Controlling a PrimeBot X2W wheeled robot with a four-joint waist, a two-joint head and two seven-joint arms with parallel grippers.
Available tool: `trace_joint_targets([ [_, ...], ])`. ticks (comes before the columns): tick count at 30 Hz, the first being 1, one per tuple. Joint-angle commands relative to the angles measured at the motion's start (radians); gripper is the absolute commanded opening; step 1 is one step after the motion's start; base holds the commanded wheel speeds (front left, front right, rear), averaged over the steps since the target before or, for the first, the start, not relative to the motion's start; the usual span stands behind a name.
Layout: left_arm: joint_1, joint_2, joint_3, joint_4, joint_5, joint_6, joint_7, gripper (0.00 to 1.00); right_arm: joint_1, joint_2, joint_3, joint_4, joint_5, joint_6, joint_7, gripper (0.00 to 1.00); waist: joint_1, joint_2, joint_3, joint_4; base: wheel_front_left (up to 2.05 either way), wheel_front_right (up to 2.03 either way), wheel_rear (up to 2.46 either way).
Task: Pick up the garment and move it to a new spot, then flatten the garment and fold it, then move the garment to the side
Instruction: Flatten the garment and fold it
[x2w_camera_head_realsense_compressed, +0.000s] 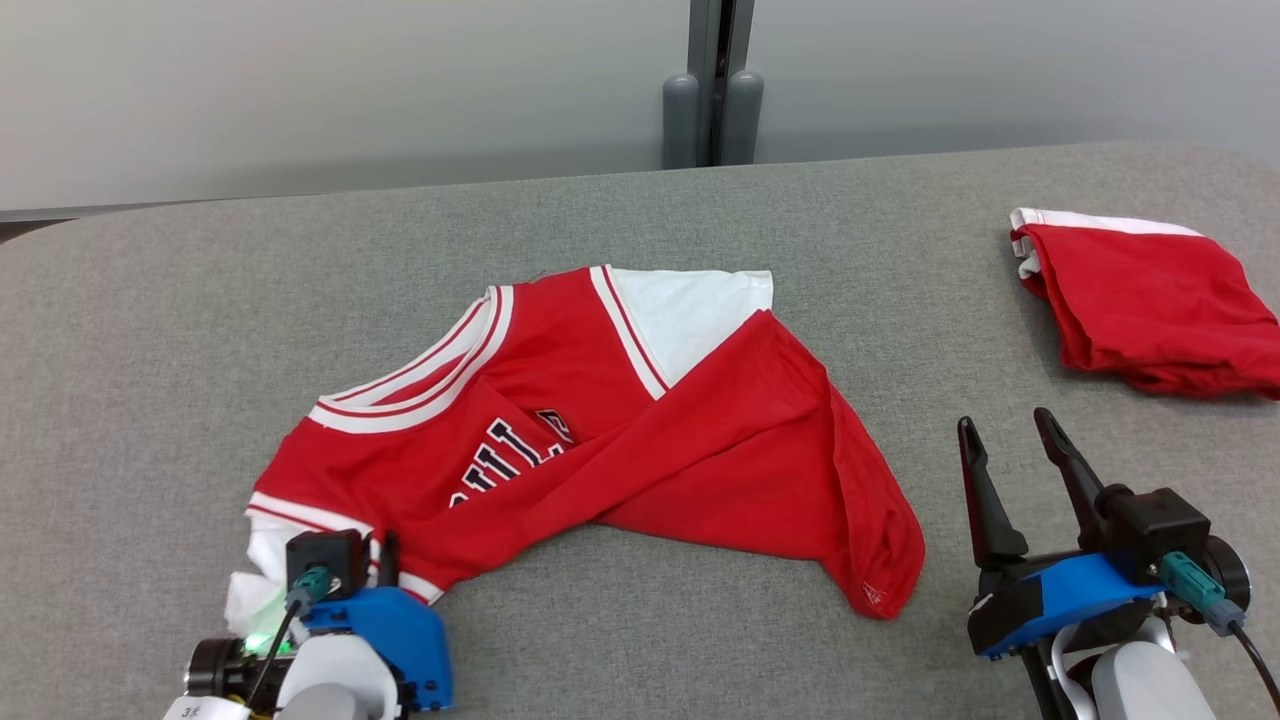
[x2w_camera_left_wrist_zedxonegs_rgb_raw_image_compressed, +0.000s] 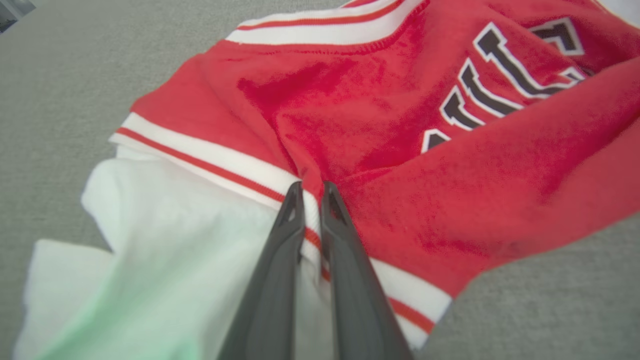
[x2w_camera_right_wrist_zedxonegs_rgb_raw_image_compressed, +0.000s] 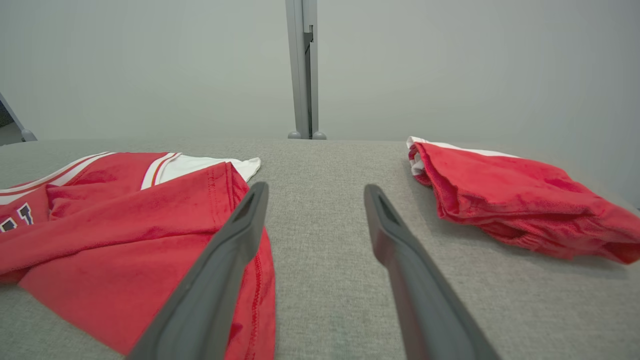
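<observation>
You're looking at two garments and two tools. One red basketball jersey with white striped trim and dark lettering (x2w_camera_head_realsense_compressed: 640, 450) is lying rumpled mid grey fabric tabletop (x2w_camera_head_realsense_compressed: 600, 200), a red flap covering part of the lettering. Its long axis is running left to right, striped-trim end pointing left, plain red hem corner pointing right and toward you. One folded red cloth bundle with a white edge (x2w_camera_head_realsense_compressed: 1150, 300) is sitting far right, well apart. Your left tool (x2w_camera_left_wrist_zedxonegs_rgb_raw_image_compressed: 311, 190) is clenching the jersey's striped edge. Your right tool (x2w_camera_head_realsense_compressed: 1003, 420) is hanging released, fingers spread, just right of the hem.
</observation>
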Motion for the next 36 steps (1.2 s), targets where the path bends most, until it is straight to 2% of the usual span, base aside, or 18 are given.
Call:
trace_joint_targets([
  [1,-0.018,-0.014,-0.019,0.000,0.009,-0.013,-0.005,0.00,-0.014,-0.001,-0.003,0.002,0.004,0.000,-0.005,1.00,0.0001,-0.0001,0.000,0.002,0.00,0.00,0.00],
  [4,-0.051,-0.019,-0.037,-0.016,0.027,-0.022,-0.034,0.00,-0.015,-0.001,-0.003,0.004,0.003,0.000,-0.005,1.00,0.0001,-0.0001,0.000,0.006,0.00,0.00,0.00],
  [10,-0.096,-0.065,-0.069,-0.007,0.027,-0.039,-0.058,0.00,-0.021,-0.001,0.008,0.010,0.010,0.000,-0.006,1.00,0.0001,-0.0001,-0.003,0.009,0.00,0.00,0.00],
  [11,-0.098,-0.070,-0.071,-0.004,0.024,-0.042,-0.066,0.23,-0.021,-0.001,0.010,0.012,0.012,0.000,-0.007,1.00,0.0001,-0.0001,-0.003,0.008,0.00,0.00,0.00],
  [12,-0.100,-0.074,-0.070,-0.002,0.021,-0.045,-0.078,0.72,-0.021,-0.001,0.011,0.013,0.013,0.000,-0.008,1.00,0.0001,-0.0001,-0.003,0.007,0.00,0.00,0.00],
  [13,-0.101,-0.076,-0.068,0.001,0.017,-0.047,-0.091,1.00,-0.021,-0.001,0.011,0.014,0.015,0.000,-0.009,1.00,0.0001,-0.0001,-0.003,0.007,0.00,0.00,0.00],
  [17,-0.089,-0.072,-0.042,-0.008,0.002,-0.047,-0.182,1.00,-0.007,-0.001,-0.004,0.020,0.010,0.000,-0.014,1.00,0.0001,-0.0001,-0.008,0.014,0.00,0.00,0.00],
  [22,-0.053,-0.060,-0.026,-0.056,-0.011,-0.058,-0.238,1.00,0.014,-0.001,-0.011,0.029,0.013,0.000,-0.019,1.00,0.0001,-0.0001,-0.027,0.039,0.00,0.00,0.00],
  [36,0.134,-0.015,0.042,-0.187,-0.057,-0.048,-0.272,1.00,0.060,-0.001,0.037,0.072,0.040,0.000,-0.030,1.00,0.0001,-0.0001,-0.104,0.091,0.00,0.00,0.00],
])
